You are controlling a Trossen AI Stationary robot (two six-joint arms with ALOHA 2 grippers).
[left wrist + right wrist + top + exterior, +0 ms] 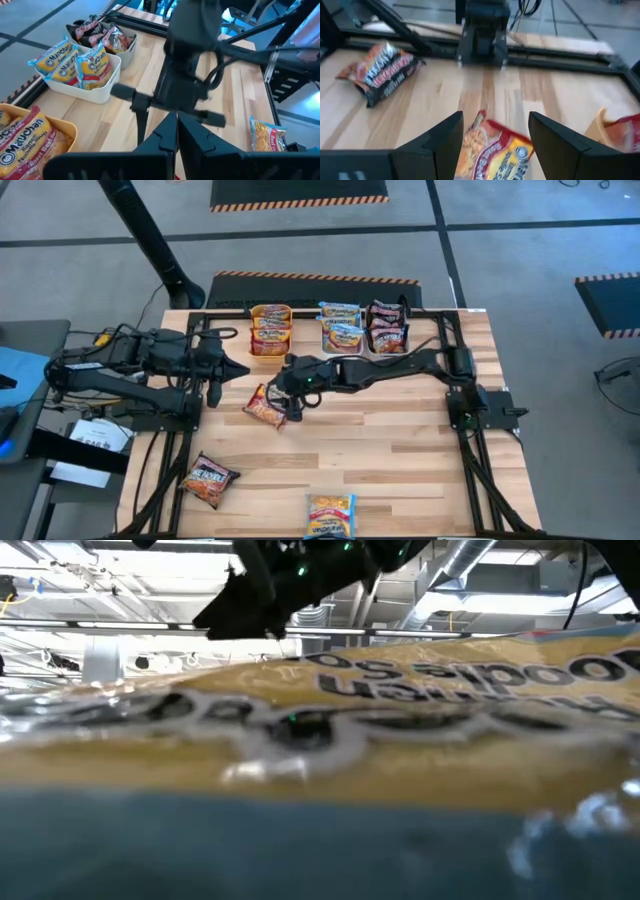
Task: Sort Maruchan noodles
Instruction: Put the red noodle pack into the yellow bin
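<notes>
Right claw (493,135) (wide apart) above orange pkt (496,150).

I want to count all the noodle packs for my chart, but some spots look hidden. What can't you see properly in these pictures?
- Low view: a packet lies against the lens, blurred, hiding the table and the bins.
- High view: the orange packet is partly under the open right pincer.
- Right wrist view: another packet is cut off by the edge.
- High view: the stacked packets in the orange bin are too small to count.

We note orange-yellow packets (270,320) in the orange bin (270,348), blue-edged packets (341,326) in the white bin (85,90), maroon packets (387,325).
</notes>
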